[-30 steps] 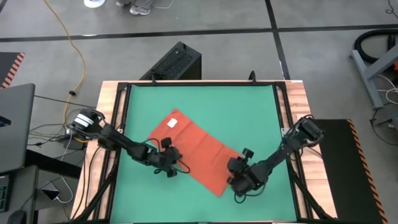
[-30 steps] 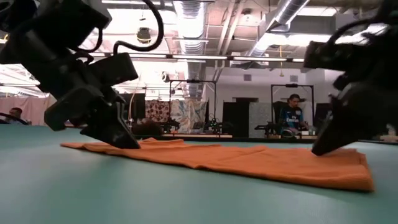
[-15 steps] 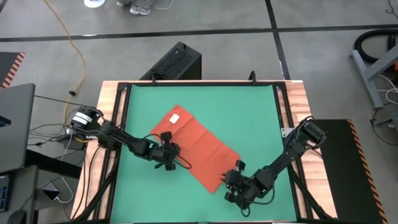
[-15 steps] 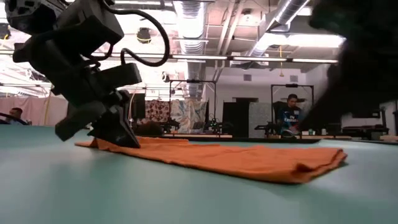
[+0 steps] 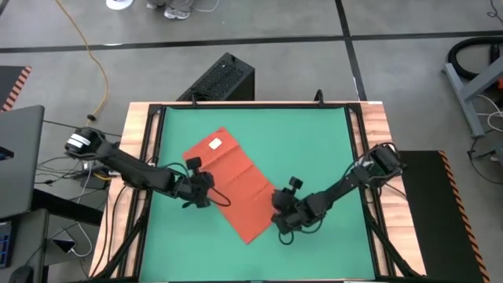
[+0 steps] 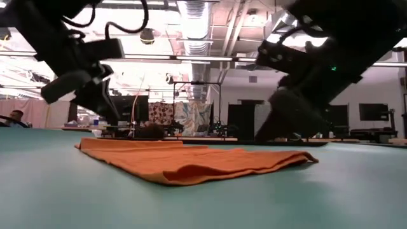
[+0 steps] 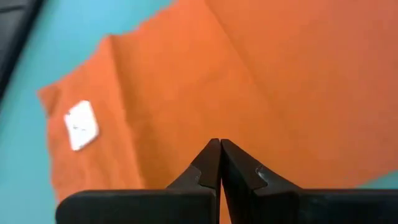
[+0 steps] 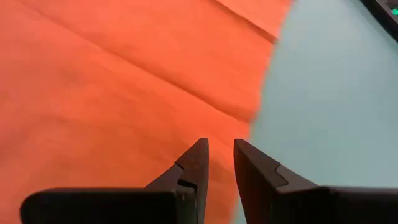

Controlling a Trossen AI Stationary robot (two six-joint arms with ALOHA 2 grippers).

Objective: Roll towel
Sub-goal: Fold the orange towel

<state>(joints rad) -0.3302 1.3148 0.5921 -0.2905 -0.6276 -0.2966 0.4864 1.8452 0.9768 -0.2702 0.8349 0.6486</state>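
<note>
The orange-red towel (image 5: 232, 185) lies flat and slantwise on the green mat (image 5: 314, 134), with its white tag (image 5: 214, 143) at the far end. My left gripper (image 5: 206, 194) is shut, its tips over the towel near its left long edge (image 7: 219, 144). My right gripper (image 5: 277, 216) is open by a narrow gap, over the towel's right long edge near the near end (image 8: 221, 144). In the low view the towel (image 6: 191, 162) lies between both grippers. My left gripper points its shut fingertips (image 7: 214, 152) slanting down at the towel's top face (image 7: 205, 118), near the left long edge. Whether they touch it, I cannot tell. My right gripper's fingers (image 8: 198, 152) stand slanting over the cloth just inside its right edge (image 8: 245, 118). Nothing shows between them, and touch cannot be told.
Wooden table borders and black rails (image 5: 357, 134) frame the mat. A black box (image 5: 224, 79) stands beyond the far edge, and a laptop (image 5: 20, 157) and cables are at the left. Bare mat lies at the far right and near left. A person (image 6: 13, 117) sits in the room.
Both grippers have gone toward the table's left edge, the right one also a little toward the far edge. The towel has slid left and turned about: its near end has swung left, so it lies steeper on the mat.
</note>
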